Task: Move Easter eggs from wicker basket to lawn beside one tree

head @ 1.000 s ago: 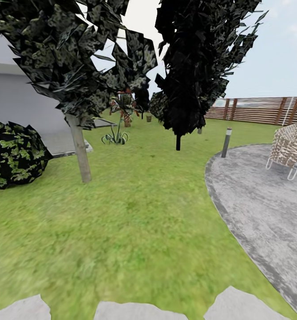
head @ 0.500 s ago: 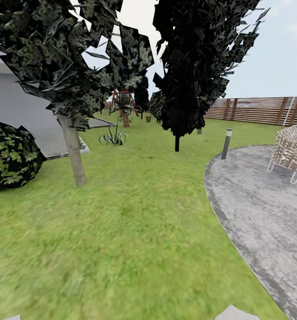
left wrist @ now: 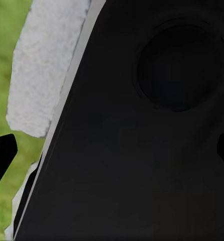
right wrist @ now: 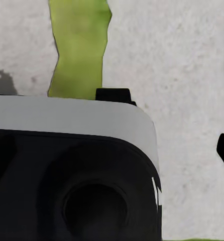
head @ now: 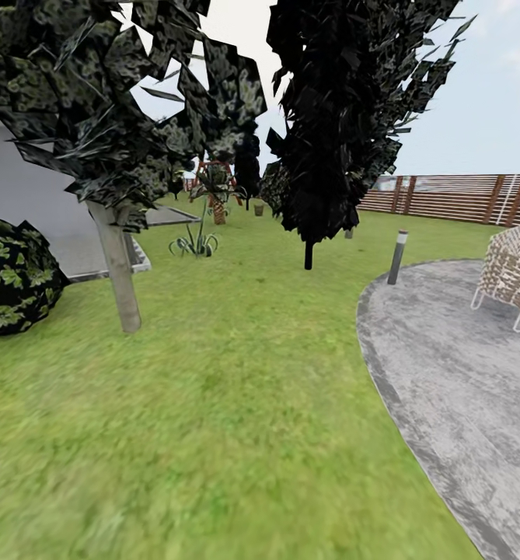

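From the head camera, the wide blurry green lawn [head: 228, 420] runs ahead, with the grey paved round area [head: 462, 389] to its right. The tree with the leaning grey-brown trunk [head: 116, 268] stands ahead and to the left, a dark leafy bush [head: 11, 276] left of that trunk. Far beyond the trunk, a small tan bucket-shaped thing [head: 259, 209] sits on the grass; it may be the wicker basket, but it is too small to tell, and no eggs can be made out. If so, the basket lies straight ahead, well apart from both arms, neither clearly nearer.

The left wrist camera looks past a dark robot body [left wrist: 142, 140] onto grass and pale stone [left wrist: 46, 65]; whether that pincer is apart cannot be told.

The right wrist camera shows a white-and-black robot housing [right wrist: 72, 165] over pale paving; that pincer's state cannot be told either.
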